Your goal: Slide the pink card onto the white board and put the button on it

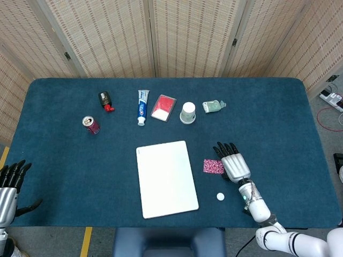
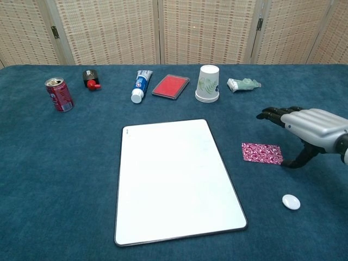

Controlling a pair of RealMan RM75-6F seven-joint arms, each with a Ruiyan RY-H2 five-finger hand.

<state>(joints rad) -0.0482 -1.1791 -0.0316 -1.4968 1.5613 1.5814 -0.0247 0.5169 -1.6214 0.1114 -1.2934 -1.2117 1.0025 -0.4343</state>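
Your right robot hand (image 2: 310,124) is above the table (image 1: 278,118), just to the right of the pink card (image 2: 262,153), with its fingers extended and apart and nothing held; its thumb (image 2: 302,158) points down toward the cloth close to the card's right edge, and the views do not settle whether it touches the card. The pink card lies flat on the blue cloth, beside the right edge of the white board (image 2: 173,179) but apart from it, with a strip of cloth showing between them. The button (image 2: 291,202), a small white disc, lies on the cloth nearer to you than the card and apart from it, off the board's lower right corner. Your left robot hand (image 1: 9,184) is at the lower left edge of the head view, over the table's near left corner, fingers spread and holding nothing. Along the far side of the table you have, from left to right, a red can (image 2: 58,93), a small black and red bottle (image 2: 91,78), a toothpaste tube (image 2: 140,85), a red ink pad (image 2: 171,86), an upturned paper cup (image 2: 208,83) and a small green bottle (image 2: 243,84) lying on its side.
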